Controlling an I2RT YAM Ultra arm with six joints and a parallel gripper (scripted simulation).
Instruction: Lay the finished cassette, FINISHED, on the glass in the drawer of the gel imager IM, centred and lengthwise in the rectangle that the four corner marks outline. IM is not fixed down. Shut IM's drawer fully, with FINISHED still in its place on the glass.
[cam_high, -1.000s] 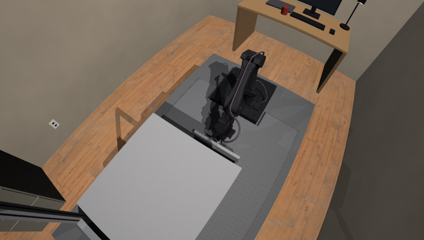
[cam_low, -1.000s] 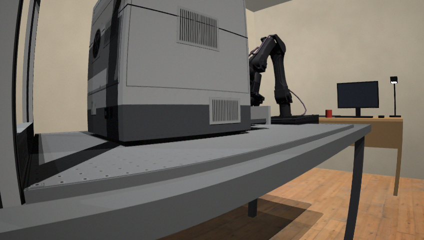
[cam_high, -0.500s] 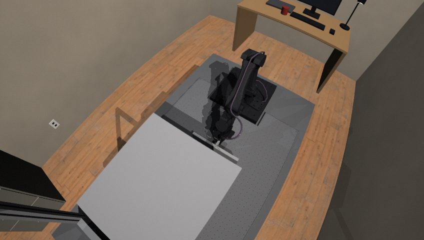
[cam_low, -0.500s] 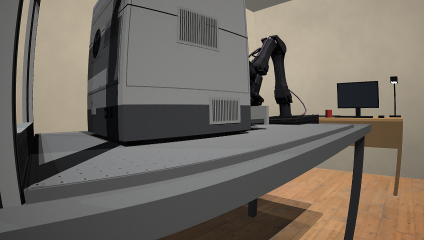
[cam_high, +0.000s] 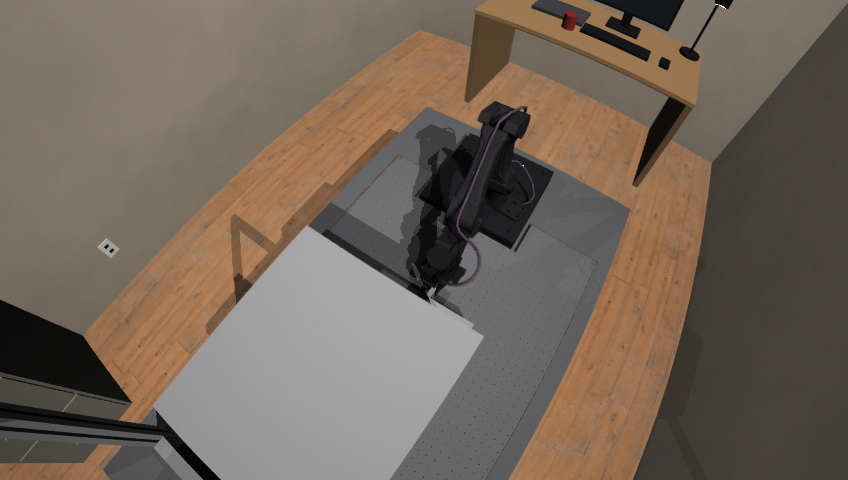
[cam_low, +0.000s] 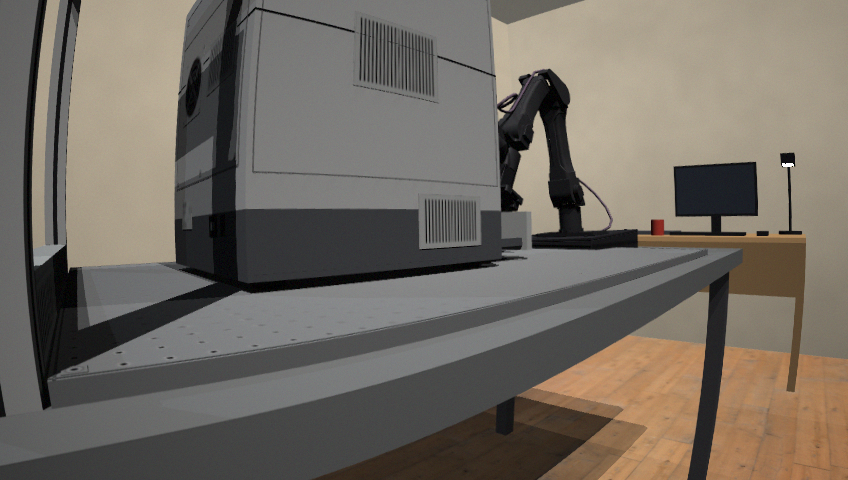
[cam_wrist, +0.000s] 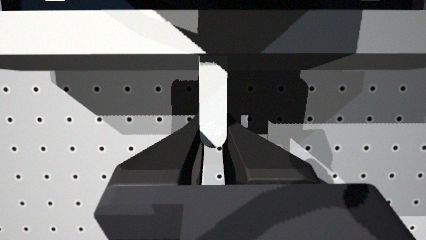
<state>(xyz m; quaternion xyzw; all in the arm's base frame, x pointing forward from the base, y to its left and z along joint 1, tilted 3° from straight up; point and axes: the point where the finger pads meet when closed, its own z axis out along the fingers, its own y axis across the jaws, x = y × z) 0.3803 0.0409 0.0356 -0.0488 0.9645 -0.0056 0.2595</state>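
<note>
The gel imager IM (cam_high: 321, 368) is a big grey box on the perforated bench; it also shows in the exterior view (cam_low: 339, 136). Its drawer (cam_low: 515, 230) sticks out a short way toward the arm's base, and only a thin strip of it (cam_high: 455, 315) shows from above. In the wrist view the drawer's pale front (cam_wrist: 100, 32) runs across the top, and a white handle tab (cam_wrist: 213, 100) juts from it. My gripper (cam_wrist: 213, 120) is shut on this tab, low at the imager's front (cam_high: 429, 292). The cassette FINISHED and the glass are hidden.
The arm's black base plate (cam_high: 505, 196) stands behind the gripper on the bench. A wooden desk (cam_high: 589, 53) with a monitor, keyboard, red cup and lamp stands apart at the back. A dark frame (cam_low: 35, 178) stands at the bench's near end.
</note>
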